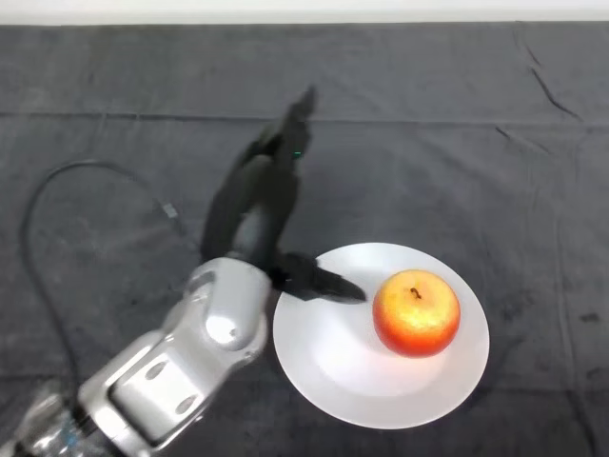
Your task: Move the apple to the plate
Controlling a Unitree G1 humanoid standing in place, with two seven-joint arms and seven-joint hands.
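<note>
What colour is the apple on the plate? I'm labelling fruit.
The apple is orange-red, shading to yellow near its stem, seen best in the head view.

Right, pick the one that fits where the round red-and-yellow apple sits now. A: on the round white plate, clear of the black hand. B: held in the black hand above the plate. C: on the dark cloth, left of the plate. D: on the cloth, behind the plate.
A: the round red-and-yellow apple rests on the round white plate, while the black hand is open, a gap left of it.

head view | 1 camera, high, looking steeply down | close over table [114,76] and plate [324,371]
</note>
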